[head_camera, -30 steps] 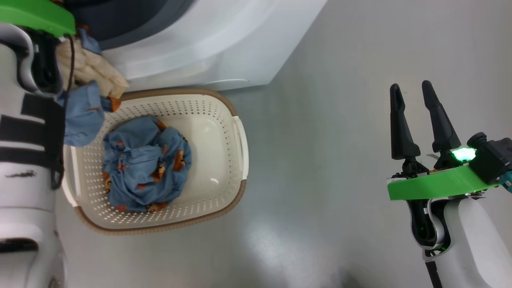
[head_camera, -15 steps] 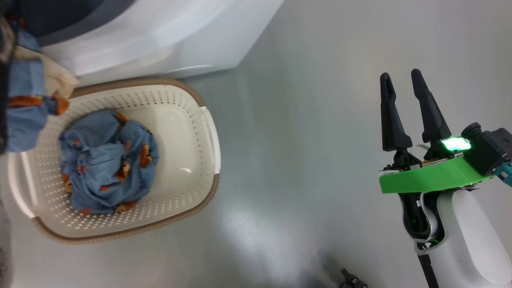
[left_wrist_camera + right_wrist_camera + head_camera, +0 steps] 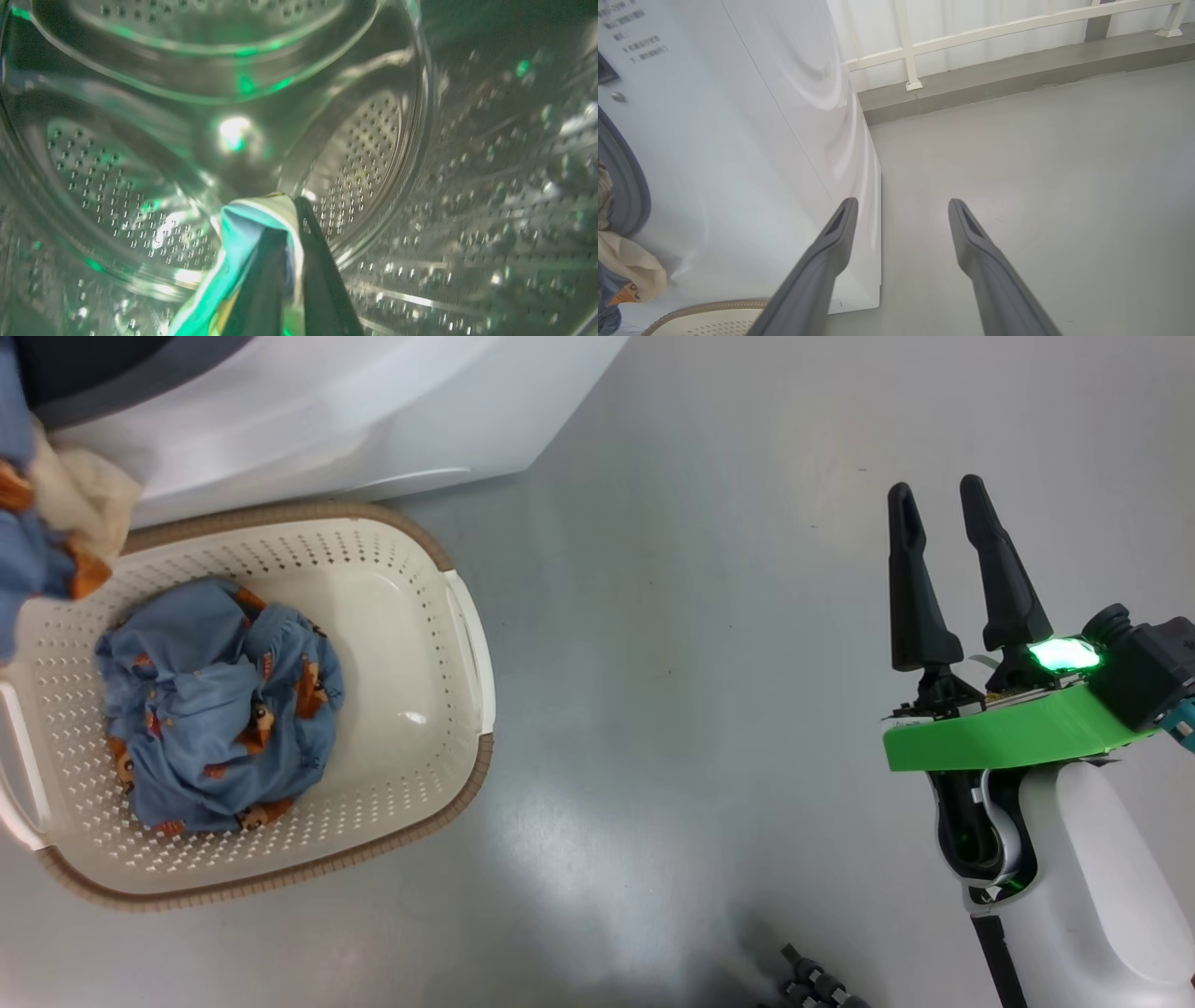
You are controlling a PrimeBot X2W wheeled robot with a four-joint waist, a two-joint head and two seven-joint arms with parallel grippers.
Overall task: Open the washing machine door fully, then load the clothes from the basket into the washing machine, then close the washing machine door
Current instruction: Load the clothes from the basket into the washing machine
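Observation:
In the left wrist view my left gripper [image 3: 287,205] is shut on a fold of cloth [image 3: 243,224] deep inside the steel perforated drum [image 3: 364,154] of the washing machine [image 3: 373,420]. The rest of that cream and blue garment [image 3: 75,504] hangs at the head view's left edge, above the basket [image 3: 471,644]. A light blue garment with orange prints [image 3: 215,709] lies bunched in the basket. My right gripper [image 3: 934,487] stands open and empty over the bare floor, far right of the basket, its jaws [image 3: 902,203] apart. The washing machine door is out of view.
The basket's brown rim [image 3: 705,310] sits on the grey floor against the machine's white front [image 3: 738,140]. A white railing [image 3: 910,46] on a low kerb runs behind the machine. A small dark object [image 3: 812,980] lies at the bottom edge of the head view.
The head camera has swung, sliding basket and machine leftward in the picture. My left forearm has left the head view and the held garment sits further left. The right gripper stays open.

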